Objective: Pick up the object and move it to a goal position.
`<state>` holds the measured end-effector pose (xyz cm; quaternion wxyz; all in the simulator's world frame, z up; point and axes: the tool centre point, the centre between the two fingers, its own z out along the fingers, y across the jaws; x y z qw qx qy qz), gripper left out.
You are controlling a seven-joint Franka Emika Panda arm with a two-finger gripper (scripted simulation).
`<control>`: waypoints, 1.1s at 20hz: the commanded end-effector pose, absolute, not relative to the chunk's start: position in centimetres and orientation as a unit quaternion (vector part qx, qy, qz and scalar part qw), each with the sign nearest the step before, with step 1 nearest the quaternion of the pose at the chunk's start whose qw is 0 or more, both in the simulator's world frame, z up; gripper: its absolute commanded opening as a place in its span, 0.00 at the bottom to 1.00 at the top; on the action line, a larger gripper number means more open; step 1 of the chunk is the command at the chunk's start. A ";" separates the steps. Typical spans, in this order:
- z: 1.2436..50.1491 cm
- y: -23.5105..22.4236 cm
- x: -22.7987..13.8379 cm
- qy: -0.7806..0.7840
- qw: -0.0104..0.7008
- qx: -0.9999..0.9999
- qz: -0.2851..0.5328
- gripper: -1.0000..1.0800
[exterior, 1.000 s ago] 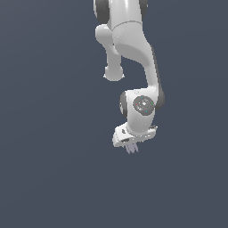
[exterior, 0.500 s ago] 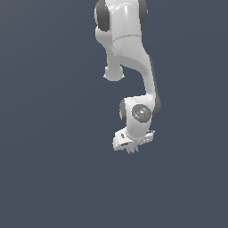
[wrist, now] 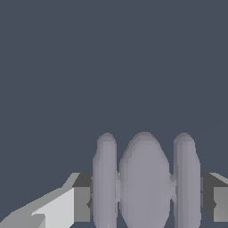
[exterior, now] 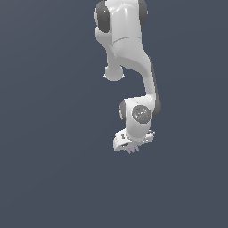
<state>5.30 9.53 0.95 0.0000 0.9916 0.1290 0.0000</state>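
Holding the object [wrist: 143, 181] between my two fingers, I have it squarely inside my pincer [wrist: 144, 196], not off to either side. In the wrist view it shows as three pale lilac ridges standing side by side, a fat one in the middle and a thinner one at each flank. My dark finger pads [wrist: 83, 198] sit against the outer ridges, so the line running through the ridges goes from one finger to the other, across the pincer's grip. I judge the pincer closed on the object, since no gap shows between pads and ridges.

In the exterior view my arm [exterior: 129, 53] hangs down from the top of the picture, bends at the wrist joint [exterior: 140, 115], and ends with the pincer [exterior: 132, 148] pointing downward, tilted a little. The object is only a small ribbed speck at the fingertips there. No worktop, edge or goal mark shows in either view, only flat grey-blue, so I cannot tell which way the goal lies; the move to it depends on the grip staying firm across those ridges.
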 end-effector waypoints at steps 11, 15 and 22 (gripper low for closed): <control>1.6 8.8 5.1 0.128 0.000 0.992 0.000 0.00; 2.8 7.6 4.6 0.128 0.000 0.992 0.000 0.00; 6.7 3.8 3.1 0.128 0.000 0.992 0.000 0.00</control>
